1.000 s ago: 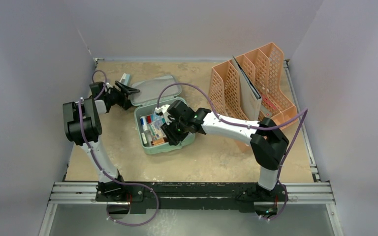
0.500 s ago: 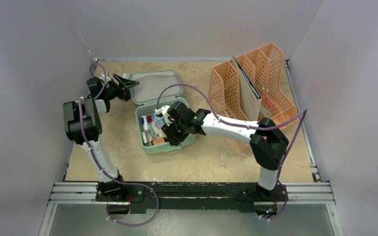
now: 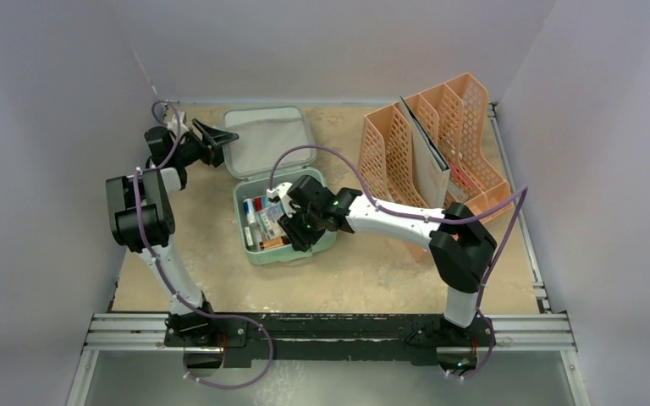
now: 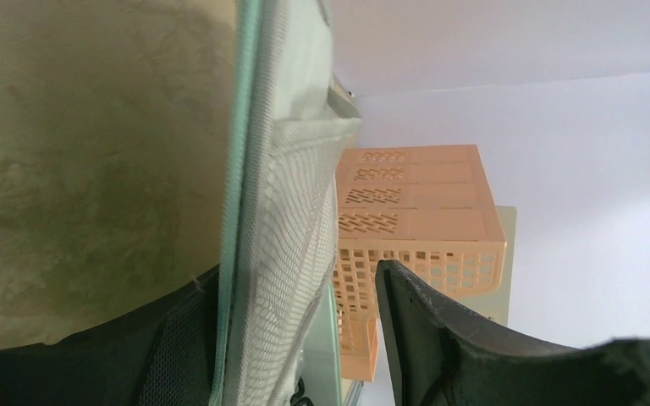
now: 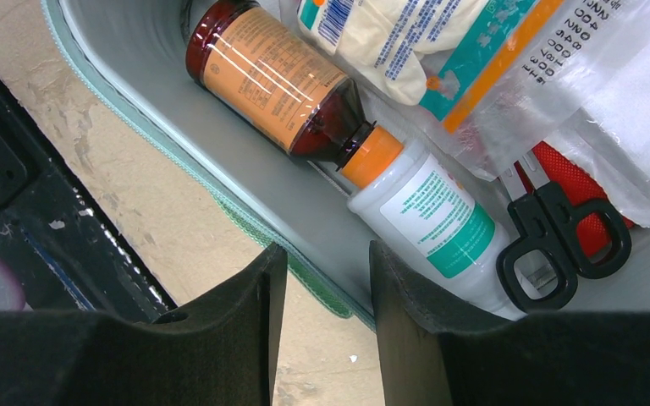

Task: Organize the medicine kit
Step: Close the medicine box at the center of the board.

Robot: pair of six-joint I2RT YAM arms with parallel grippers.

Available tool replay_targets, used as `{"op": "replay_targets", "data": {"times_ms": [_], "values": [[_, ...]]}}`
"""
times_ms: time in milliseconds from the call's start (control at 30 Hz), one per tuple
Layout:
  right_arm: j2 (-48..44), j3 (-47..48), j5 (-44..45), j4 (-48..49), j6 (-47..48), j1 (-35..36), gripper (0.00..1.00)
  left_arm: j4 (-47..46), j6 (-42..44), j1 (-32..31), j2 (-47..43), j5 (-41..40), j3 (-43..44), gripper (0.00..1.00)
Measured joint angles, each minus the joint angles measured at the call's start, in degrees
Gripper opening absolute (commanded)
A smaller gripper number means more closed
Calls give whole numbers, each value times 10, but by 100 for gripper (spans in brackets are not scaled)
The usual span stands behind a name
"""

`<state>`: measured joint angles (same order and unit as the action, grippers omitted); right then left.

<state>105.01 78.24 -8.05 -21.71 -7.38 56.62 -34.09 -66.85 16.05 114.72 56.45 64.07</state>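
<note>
Mint-green plastic with rounded corners, the medicine kit point(image 3: 281, 257) sits mid-worktop point(image 3: 364, 275), its lid point(image 3: 267, 139) hinged open behind it toward the far wall. A mesh pocket point(image 4: 292, 211) lines the lid's inside. The box holds a brown bottle with an orange cap, a white bottle, black-handled scissors point(image 5: 559, 245) and packets point(image 5: 491, 51). The left gripper point(image 3: 224, 142) has its jaws released, straddling the lid's left rim. The right gripper point(image 5: 326, 262) straddles the box's wall; whether it pinches, I cannot tell.
</note>
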Motion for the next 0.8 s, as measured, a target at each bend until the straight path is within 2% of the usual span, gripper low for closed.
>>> {"op": "replay_targets", "data": {"times_ms": [567, 800], "values": [[0, -3, 6, 1, 0, 0, 47, 2, -1, 0, -48, 24, 10, 62], [0, -3, 10, -3, 0, 0, 53, -5, 1, 0, -89, 31, 10, 62]]}}
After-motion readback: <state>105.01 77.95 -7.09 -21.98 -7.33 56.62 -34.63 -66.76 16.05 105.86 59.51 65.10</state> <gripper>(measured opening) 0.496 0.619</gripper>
